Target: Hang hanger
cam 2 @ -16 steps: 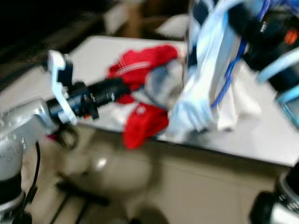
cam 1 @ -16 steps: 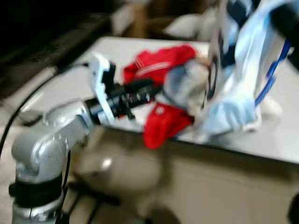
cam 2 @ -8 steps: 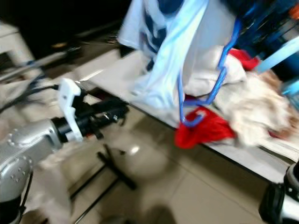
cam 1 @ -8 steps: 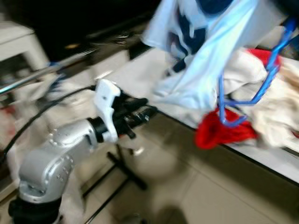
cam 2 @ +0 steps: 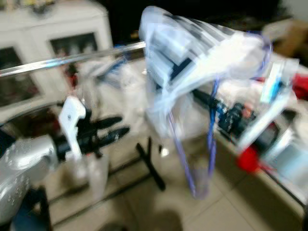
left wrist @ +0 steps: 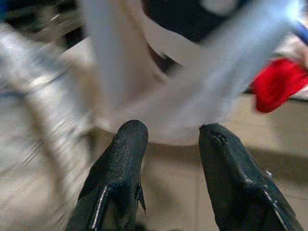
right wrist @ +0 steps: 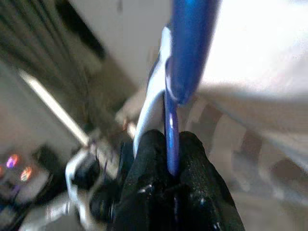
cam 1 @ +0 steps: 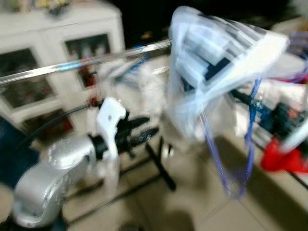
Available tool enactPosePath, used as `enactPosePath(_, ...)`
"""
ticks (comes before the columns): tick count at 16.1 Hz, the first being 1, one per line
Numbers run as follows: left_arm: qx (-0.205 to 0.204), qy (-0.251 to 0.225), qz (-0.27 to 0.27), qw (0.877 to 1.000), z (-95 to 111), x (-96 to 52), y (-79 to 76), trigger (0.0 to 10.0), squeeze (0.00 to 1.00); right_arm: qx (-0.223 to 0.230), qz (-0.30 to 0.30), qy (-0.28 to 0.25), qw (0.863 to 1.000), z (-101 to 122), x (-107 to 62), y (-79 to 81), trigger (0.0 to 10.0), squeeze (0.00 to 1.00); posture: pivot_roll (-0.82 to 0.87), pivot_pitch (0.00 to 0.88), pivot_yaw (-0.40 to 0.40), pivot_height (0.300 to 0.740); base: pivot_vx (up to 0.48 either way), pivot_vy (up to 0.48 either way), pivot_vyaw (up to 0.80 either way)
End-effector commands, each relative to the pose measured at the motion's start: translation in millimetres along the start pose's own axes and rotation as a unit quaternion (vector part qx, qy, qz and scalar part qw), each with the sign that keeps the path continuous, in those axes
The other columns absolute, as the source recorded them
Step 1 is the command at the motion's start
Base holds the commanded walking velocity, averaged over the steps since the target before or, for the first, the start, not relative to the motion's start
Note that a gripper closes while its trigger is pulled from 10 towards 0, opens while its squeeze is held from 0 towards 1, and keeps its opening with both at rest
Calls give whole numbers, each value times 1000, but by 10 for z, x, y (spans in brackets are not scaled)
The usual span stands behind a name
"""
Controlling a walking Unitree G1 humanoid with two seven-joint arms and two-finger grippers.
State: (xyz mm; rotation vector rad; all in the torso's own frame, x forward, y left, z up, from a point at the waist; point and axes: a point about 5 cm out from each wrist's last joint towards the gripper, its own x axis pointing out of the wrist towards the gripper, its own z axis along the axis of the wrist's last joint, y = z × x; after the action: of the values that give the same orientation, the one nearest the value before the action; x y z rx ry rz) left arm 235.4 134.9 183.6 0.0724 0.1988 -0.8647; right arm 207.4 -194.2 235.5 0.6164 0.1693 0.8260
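One blue hanger [right wrist: 185, 48] between the shut right tool's [right wrist: 168, 156] fingers.

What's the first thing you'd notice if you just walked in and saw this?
A big pale blue and white garment on a blue hanger, swinging up high in the middle in front of a shiny rail. The right gripper pinches the hanger between its fingers. Lower on the left, the left gripper points open fingers toward the cloth, and a red cloth lies at the far right.
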Motion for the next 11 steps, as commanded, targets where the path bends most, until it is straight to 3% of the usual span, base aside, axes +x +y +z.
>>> enactPosePath(1, 11, -15, -8, 1000, 24, 10, -41, 10000, 0, 1, 6, -1, 1000, -92, -89, -60, 10000, 0, 104, 0, 8, 740, 0, 0, 800)
enactPosePath(3, 8, -37, 3, 999, 28, 25, -40, 10000, 0, 26, 9, -15, 1000, -211, -172, -110, 10000, 0, 104, 0, 9, 740, 0, 0, 800)
enactPosePath(6, 6, -49, 88, 995, -91, 145, 42, 10000, 0, 48, 14, -58, 997, -274, -234, -117, 10000, 0, 107, 2, 14, 740, 0, 0, 800)
enactPosePath(9, 26, -49, 98, 994, -160, 229, -6, 10000, 0, 31, 7, -77, 997, -339, -294, -142, 10000, 0, 105, 0, 28, 740, 0, 0, 800)
enactPosePath(11, 32, -45, 106, 993, -198, 264, 7, 10000, 0, 18, -20, -78, 997, -353, -316, -197, 10000, 0, 103, 0, 35, 740, 0, 0, 0)
